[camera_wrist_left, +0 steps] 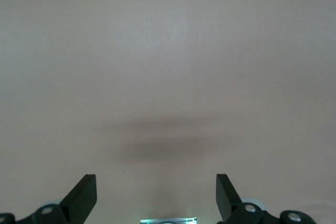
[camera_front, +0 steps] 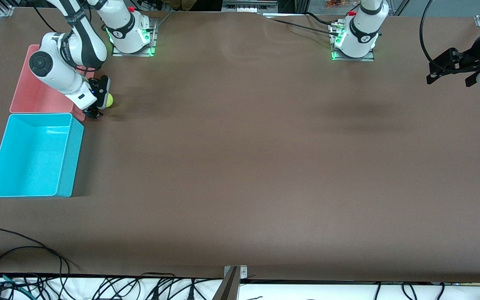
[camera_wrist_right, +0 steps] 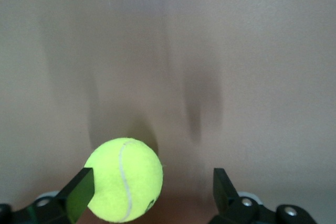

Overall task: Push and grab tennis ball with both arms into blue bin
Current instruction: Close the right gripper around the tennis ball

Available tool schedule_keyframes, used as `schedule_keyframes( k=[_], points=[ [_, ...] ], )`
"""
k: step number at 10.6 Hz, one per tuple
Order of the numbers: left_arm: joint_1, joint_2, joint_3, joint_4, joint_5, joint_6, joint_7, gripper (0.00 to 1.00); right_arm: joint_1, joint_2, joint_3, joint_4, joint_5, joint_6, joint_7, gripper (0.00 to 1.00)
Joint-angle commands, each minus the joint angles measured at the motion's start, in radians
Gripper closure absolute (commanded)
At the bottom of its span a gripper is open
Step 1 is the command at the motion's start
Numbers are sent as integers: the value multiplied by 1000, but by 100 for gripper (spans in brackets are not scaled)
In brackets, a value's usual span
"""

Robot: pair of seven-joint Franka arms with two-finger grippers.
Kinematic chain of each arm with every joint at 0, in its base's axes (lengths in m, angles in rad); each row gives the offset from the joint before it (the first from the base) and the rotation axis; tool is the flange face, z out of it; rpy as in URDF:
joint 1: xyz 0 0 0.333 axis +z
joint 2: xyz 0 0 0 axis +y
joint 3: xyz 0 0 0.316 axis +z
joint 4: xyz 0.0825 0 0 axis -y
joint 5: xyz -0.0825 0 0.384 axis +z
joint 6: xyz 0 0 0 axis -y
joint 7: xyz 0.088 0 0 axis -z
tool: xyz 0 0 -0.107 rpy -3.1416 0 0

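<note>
The tennis ball (camera_front: 109, 100) lies on the brown table beside the pink bin, farther from the front camera than the blue bin (camera_front: 71, 166). My right gripper (camera_front: 100, 106) is just above the ball with its fingers open. In the right wrist view the ball (camera_wrist_right: 126, 179) is partly hidden by one finger (camera_wrist_right: 79, 192), with a gap to the other, and the gripper (camera_wrist_right: 153, 192) is open. My left gripper (camera_front: 448, 77) waits raised over the left arm's end of the table, open and empty. The left wrist view shows it (camera_wrist_left: 156, 192) over bare table.
A pink bin (camera_front: 23, 96) stands next to the blue bin, farther from the front camera, partly hidden by the right arm. Both bins sit at the right arm's end of the table. Cables hang along the table's front edge (camera_front: 15, 250).
</note>
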Motion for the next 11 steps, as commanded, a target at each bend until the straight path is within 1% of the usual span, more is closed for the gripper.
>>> schedule_keyframes(
  k=[1, 3, 6, 9, 11],
  points=[
    [-110, 12, 129, 17, -21, -6, -8, 0, 0, -15, 1, 5, 3, -37, 15, 0],
    [-104, 12, 123, 17, -22, -6, -7, 0, 0, -56, 3, 21, 3, -124, 19, 0],
    [-122, 15, 123, 21, -19, -6, -7, 0, 0, -63, 1, 33, 24, -161, 10, 0],
    [-127, 15, 124, 20, -16, -6, -5, 0, 0, -23, -2, 16, 26, -85, 4, 0],
    [-125, 15, 124, 20, -10, -6, -4, 0, 0, -4, -2, -22, 26, -23, 4, 0]
  ],
)
